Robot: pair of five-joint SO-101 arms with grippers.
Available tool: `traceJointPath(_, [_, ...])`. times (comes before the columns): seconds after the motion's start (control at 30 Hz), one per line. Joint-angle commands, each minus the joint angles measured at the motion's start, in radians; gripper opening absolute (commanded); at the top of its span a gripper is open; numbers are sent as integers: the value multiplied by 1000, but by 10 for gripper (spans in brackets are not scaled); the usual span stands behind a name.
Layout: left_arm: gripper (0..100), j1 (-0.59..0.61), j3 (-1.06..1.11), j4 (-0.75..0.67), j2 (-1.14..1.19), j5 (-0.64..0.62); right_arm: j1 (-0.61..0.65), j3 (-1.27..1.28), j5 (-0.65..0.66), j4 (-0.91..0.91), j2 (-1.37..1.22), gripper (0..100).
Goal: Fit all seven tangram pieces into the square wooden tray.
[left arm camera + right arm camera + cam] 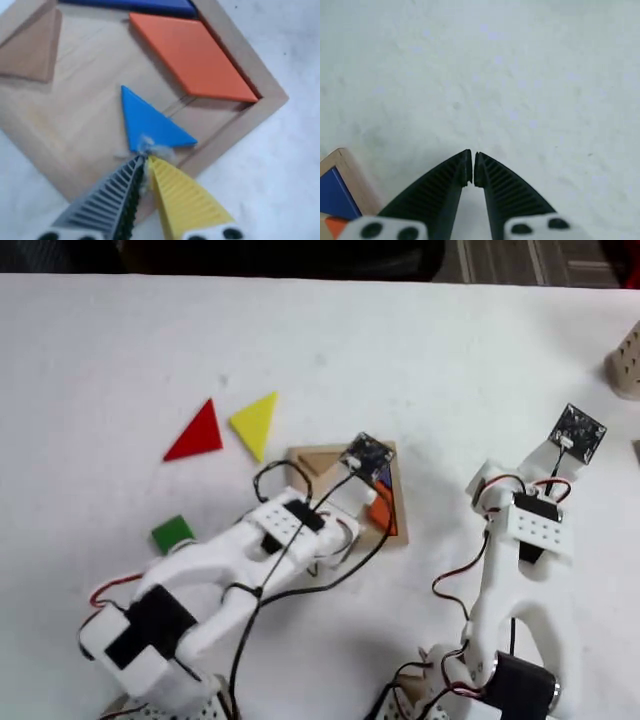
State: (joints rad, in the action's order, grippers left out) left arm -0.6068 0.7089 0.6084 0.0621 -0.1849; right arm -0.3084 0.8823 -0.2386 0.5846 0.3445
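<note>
High view: on the white desk [420,350], your left arm [230,560] lies across the square wooden tray [320,450]. Its wrist camera board and black cables cover most of the tray's inside. From above you see just slivers of the orange parallelogram [383,512] and the dark blue piece [384,478] along the tray's right side. Three pieces lie loose on the desk, apart from the tray. A red triangle [195,432] and a yellow triangle [255,423] sit just beside each other to its upper left, and a green square [172,533] sits close to the left arm's middle. A pale wooden object [627,365] stands at the desk's far right edge, beyond your right arm [520,570]. In the left wrist view your left gripper [145,159] is closed, its grey and yellow fingers pressed together with nothing between them. The tips touch the edge of the small blue triangle [150,125], which lies flat on the tray floor. The orange parallelogram sits against the tray's rim near one corner, the dark blue piece lies beyond it, and a tan triangle [30,47] lies towards another side. In the right wrist view your right gripper [472,165] is also closed, holding nothing, over bare desk just beside a corner of the tray.
</note>
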Motion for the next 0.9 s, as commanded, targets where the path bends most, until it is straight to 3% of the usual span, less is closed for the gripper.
traceJointPath(0.0, [21,5,-77,-29,8,-5,12,-14,12,-4,28,21])
traceJointPath(0.3, [21,10,-83,-147,18,-6,12,-12,12,-4,28,21])
traceJointPath(0.87, [21,51,-150,-235,114,-11,13,-11,12,-4,28,21])
